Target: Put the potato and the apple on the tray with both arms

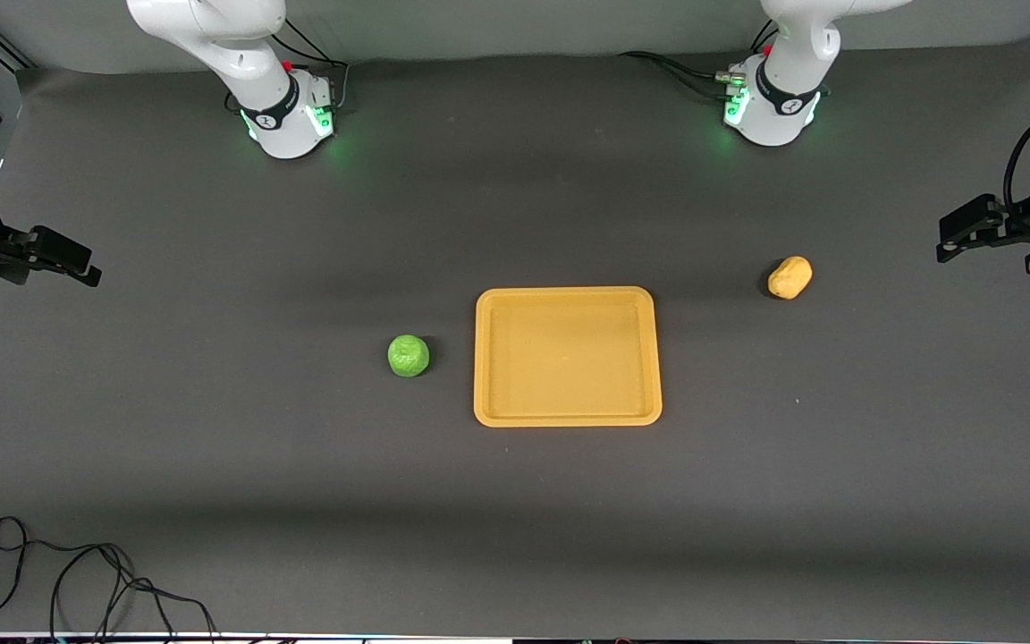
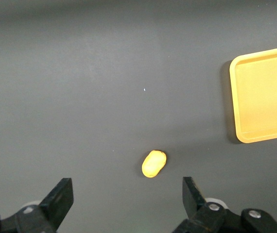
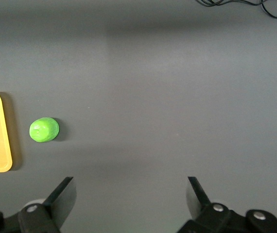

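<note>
Both of my grippers hang up in the air at the two ends of the worktop (image 1: 515, 537), and neither holds anything. My left gripper (image 1: 951, 241) is over the worktop at the left arm's end, its fingers (image 2: 60, 196) spread wide apart; through its wrist camera I look down between them at the potato on the grey surface. My right gripper (image 1: 77, 264) is over the worktop at the right arm's end, its fingers (image 3: 63, 194) just as wide apart and holding nothing.

Taking the tray (image 1: 567, 419) as my landmark: it lies flat in the middle of the worktop, orange-yellow, with a low rim and rounded corners, and nothing lies on it.

The potato (image 1: 789, 276) lies on the worktop toward the left arm's end from the tray, well apart from it and a little farther from the front camera than the tray's nearest corner. It is a yellow-tan oblong lump, lying on its side. In my left wrist view the potato (image 2: 153, 163) shows between and ahead of my open fingers, with a corner of the tray (image 2: 235, 97) off to one side.

The apple (image 1: 409, 355) sits on the worktop toward the right arm's end from the tray, near its edge but not touching it. In my right wrist view the apple (image 3: 43, 129) lies close beside the tray's rim (image 3: 6, 145).
</note>
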`<state>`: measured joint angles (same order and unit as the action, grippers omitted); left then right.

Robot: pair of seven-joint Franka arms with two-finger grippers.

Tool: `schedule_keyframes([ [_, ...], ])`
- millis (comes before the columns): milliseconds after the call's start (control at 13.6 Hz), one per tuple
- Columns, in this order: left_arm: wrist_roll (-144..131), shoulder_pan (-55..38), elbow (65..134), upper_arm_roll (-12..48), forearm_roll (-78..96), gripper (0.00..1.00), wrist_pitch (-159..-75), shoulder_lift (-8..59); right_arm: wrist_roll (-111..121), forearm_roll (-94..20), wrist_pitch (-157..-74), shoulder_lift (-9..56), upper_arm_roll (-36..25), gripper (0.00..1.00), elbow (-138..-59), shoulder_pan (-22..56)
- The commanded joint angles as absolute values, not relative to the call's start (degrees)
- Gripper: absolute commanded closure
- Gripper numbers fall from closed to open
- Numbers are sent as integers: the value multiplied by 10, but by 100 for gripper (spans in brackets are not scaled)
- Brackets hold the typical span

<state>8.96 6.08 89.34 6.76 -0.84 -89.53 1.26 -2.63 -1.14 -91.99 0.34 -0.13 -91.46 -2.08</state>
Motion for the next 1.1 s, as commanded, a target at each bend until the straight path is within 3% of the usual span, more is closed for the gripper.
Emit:
schedule_keyframes([
  [0, 79, 55, 883, 69, -26, 0, -883, 18, -26, -2, -913, -4, -1, 0, -919, -18],
  [515, 78, 56, 916, 69, -22, 0, -883, 12, -28, -3, -914, 3, -1, 0, -913, -23],
  [735, 77, 57, 1018, 69, -22, 0, -947, -6, -27, -3, -914, 10, 0, 0, -908, -21],
  [1029, 77, 55, 1217, 69, -21, 1, -1077, -48, -22, -2, -914, 9, -1, 0, -909, -19],
])
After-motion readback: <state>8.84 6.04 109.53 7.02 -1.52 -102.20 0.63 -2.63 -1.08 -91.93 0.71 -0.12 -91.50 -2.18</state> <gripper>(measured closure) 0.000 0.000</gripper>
